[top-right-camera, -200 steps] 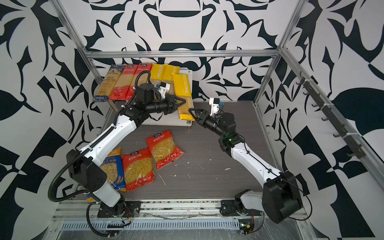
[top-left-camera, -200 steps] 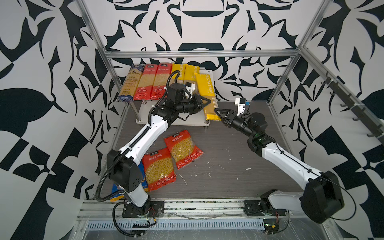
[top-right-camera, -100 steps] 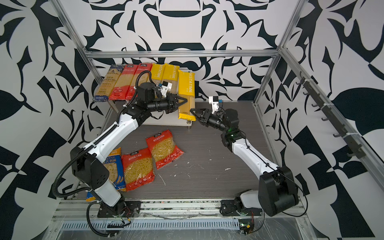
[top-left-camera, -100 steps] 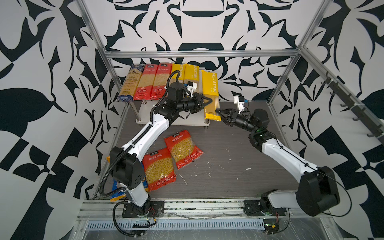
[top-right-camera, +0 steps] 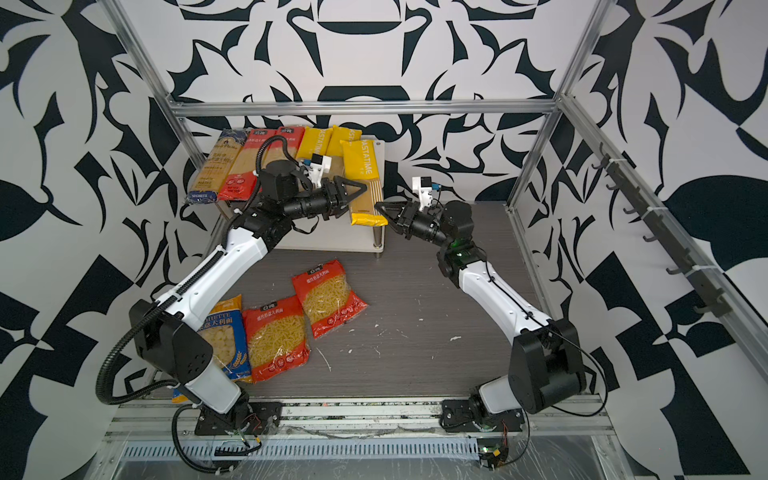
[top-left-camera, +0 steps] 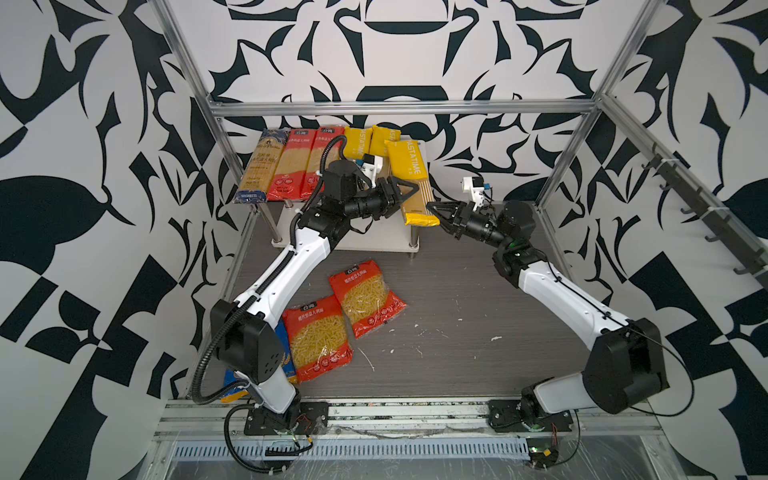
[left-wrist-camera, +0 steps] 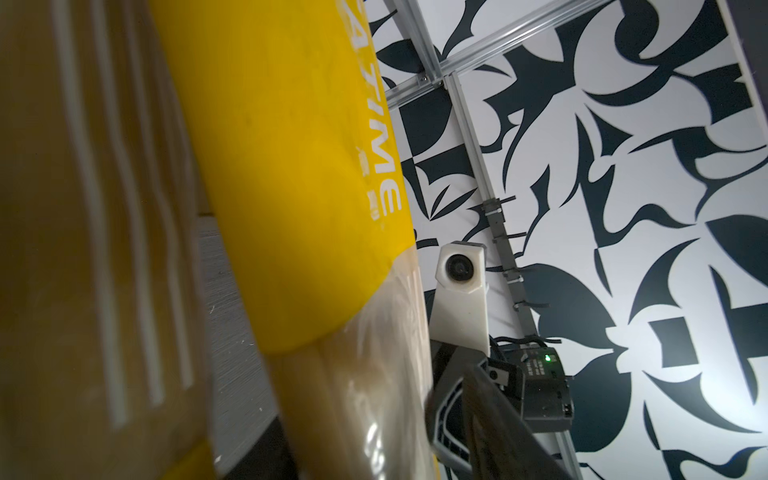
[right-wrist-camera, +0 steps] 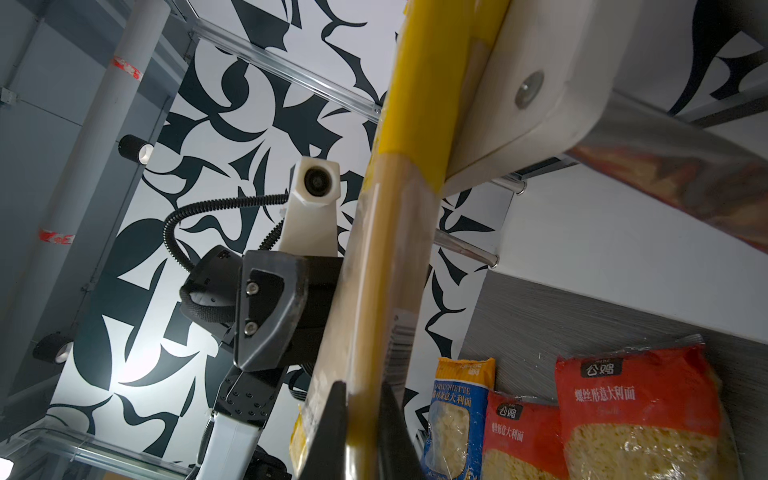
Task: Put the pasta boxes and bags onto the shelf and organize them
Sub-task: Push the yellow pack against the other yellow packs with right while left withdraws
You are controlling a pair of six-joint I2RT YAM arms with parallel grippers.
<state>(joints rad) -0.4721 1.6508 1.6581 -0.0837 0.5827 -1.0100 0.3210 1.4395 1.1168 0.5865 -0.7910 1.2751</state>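
Observation:
A long yellow pasta packet (top-left-camera: 409, 166) (top-right-camera: 361, 166) lies slightly askew along the right edge of the shelf's top board (top-right-camera: 377, 146), its near end overhanging the front. My right gripper (top-left-camera: 433, 211) (right-wrist-camera: 362, 399) is shut on that near end. My left gripper (top-left-camera: 409, 195) (left-wrist-camera: 374, 436) stands open across the packet's clear middle part. Beside it on the top board lie two yellow packets (top-left-camera: 357, 141), two long red ones (top-left-camera: 291, 162) and a dark-blue one (top-left-camera: 262, 166). The lower board (top-left-camera: 374, 243) shows bare.
Two short red pasta bags (top-left-camera: 365, 303) (top-left-camera: 318, 338) and a blue-orange bag (top-right-camera: 220, 336) lie on the dark table, front left, beside the left arm's base. Aluminium frame rails (top-left-camera: 399, 108) run behind and beside the shelf. Crumbs dot the table's middle.
My left gripper has let go of the yellow packet and opened. My right gripper has moved up to the packet's near end and shut on it. The packet now lies askew.

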